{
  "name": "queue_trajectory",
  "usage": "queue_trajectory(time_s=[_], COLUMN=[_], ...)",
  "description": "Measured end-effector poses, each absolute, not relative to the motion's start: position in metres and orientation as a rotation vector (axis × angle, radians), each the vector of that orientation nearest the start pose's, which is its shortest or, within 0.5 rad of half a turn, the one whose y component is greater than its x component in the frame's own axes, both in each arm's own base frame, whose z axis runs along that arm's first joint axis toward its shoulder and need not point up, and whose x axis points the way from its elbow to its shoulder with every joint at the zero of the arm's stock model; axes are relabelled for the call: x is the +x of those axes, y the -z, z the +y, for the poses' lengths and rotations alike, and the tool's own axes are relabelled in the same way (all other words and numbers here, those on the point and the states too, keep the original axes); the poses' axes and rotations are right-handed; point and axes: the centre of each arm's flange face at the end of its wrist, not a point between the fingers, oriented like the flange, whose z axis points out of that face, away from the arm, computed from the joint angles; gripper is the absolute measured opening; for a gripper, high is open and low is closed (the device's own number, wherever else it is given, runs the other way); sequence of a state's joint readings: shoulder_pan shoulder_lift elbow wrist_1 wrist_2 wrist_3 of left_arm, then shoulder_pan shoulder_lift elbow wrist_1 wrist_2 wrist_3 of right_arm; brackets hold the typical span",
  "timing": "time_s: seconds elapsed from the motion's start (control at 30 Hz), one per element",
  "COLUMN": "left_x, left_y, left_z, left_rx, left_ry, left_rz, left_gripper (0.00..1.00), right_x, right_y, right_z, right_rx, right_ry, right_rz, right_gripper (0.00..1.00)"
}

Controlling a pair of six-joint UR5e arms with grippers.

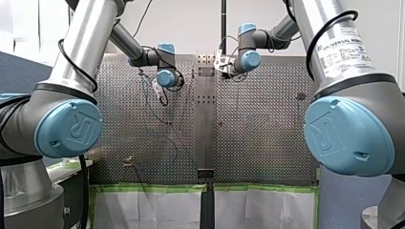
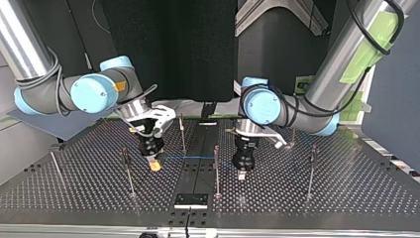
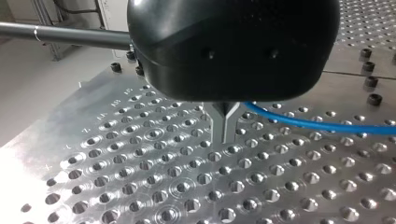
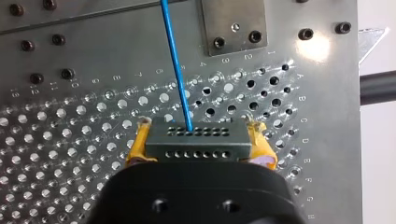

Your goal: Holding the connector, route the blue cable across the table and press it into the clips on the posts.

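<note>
My right gripper (image 4: pixel 198 128) has its yellow pads (image 4: pixel 140 140) shut on a grey connector block (image 4: pixel 196 147) with rows of small holes. The thin blue cable (image 4: pixel 175 60) leaves the connector's top and runs straight away over the plate. In the top view this gripper (image 2: pixel 155 165) hangs low at the left, and the cable (image 2: pixel 190 158) stretches level toward a post (image 2: pixel 216 168). My left gripper (image 2: pixel 241 173) stands just past that post. Its metal fingers (image 3: pixel 224 133) are shut, tips close above the holes. The cable (image 3: pixel 317 125) comes out from behind them; whether it is pinched does not show.
Thin upright posts stand on the perforated table (image 2: pixel 346 193): one (image 2: pixel 128 171) beside my right gripper, one (image 2: pixel 182 134) behind the cable, one (image 2: pixel 311 171) further along at the top view's right. A small metal plate (image 2: pixel 190 200) lies near the table's edge.
</note>
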State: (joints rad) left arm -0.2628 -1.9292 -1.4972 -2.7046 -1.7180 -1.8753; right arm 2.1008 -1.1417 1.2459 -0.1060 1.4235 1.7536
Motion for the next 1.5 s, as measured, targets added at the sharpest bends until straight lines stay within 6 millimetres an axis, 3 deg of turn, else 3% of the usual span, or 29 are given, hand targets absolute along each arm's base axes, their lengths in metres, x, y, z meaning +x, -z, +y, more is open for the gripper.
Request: queue_trajectory(time_s=[0.1, 0.13, 0.17, 0.2, 0.23, 0.3, 0.6, 1.2, 1.5], left_x=[0.584, 0.583, 0.582, 0.58, 0.579, 0.576, 0.55, 0.463, 0.431], left_y=[-0.366, -0.365, -0.365, -0.366, -0.366, -0.367, -0.376, -0.387, -0.42], left_z=[-0.28, -0.28, -0.28, -0.28, -0.279, -0.278, -0.275, -0.291, -0.297], left_rx=[-0.157, -0.16, -0.162, -0.165, -0.17, -0.177, -0.2, -0.103, -0.081], left_ry=[0.347, 0.339, 0.332, 0.325, 0.314, 0.295, 0.194, 0.276, 0.316], left_rz=[1.432, 1.437, 1.441, 1.446, 1.452, 1.463, 1.527, 1.602, 1.555], left_gripper=[0.07, 0.17, 0.37, 0.37, 0.64, 0.99, 0.99, 0.99, 0.99], right_x=[0.464, 0.464, 0.464, 0.464, 0.464, 0.463, 0.46, 0.448, 0.443], right_y=[-0.409, -0.409, -0.409, -0.408, -0.408, -0.408, -0.412, -0.429, -0.443], right_z=[-0.5, -0.501, -0.501, -0.501, -0.501, -0.501, -0.501, -0.493, -0.486], right_rx=[-2.277, -2.276, -2.276, -2.276, -2.276, -2.276, -2.28, -2.297, -2.291], right_ry=[2.494, 2.494, 2.494, 2.494, 2.494, 2.494, 2.491, 2.477, 2.496], right_rz=[1.349, 1.346, 1.345, 1.343, 1.342, 1.341, 1.347, 1.437, 1.448], right_gripper=[0.0, 0.0, 0.0, 0.0, 0.0, 0.0, 0.0, 0.0, 0.0])
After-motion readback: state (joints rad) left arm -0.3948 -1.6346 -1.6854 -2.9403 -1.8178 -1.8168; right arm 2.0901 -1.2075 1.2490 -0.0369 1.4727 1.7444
